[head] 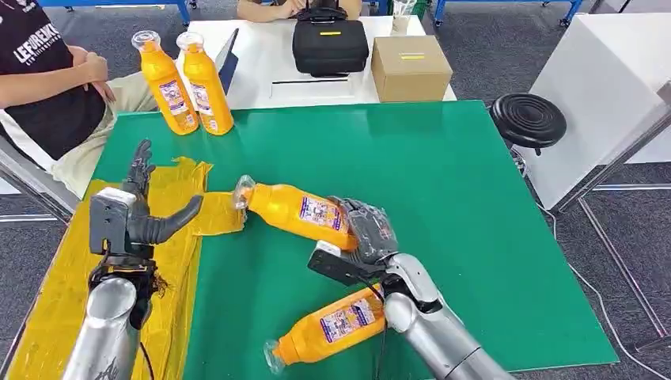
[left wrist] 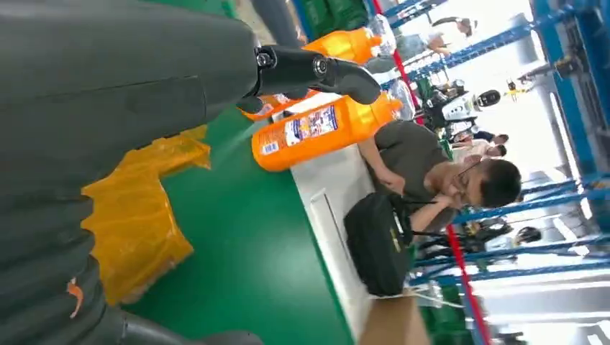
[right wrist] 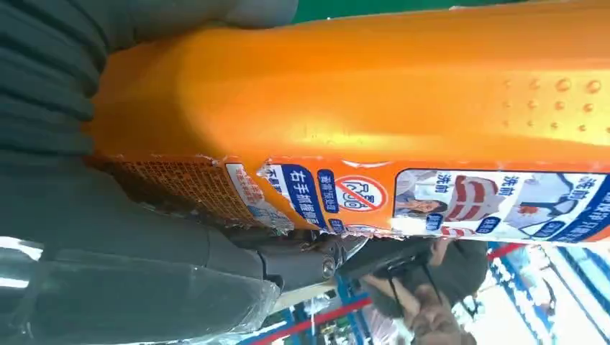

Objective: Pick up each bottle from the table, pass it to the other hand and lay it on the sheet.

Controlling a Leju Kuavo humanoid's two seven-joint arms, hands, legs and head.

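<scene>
The right hand (head: 365, 231) is wrapping its fingers around an orange plastic bottle (head: 297, 210) at the crinkly yellow sheet's (head: 176, 207) 3 o'clock edge. The left hand (head: 130, 214) is waiting, fingers spread. No bottle is lying fully on the sheet yet. Three more orange bottles are waiting on the green bench (head: 443, 198): two standing (head: 186, 83) at 11 o'clock, one lying (head: 332, 326) at 6 o'clock.

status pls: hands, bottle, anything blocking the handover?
Right hand grips bottle by its base, cap toward the left hand, which is open above the yellow sheet. Path between hands unobstructed. One more bottle lying, two upright at the far edge.
</scene>
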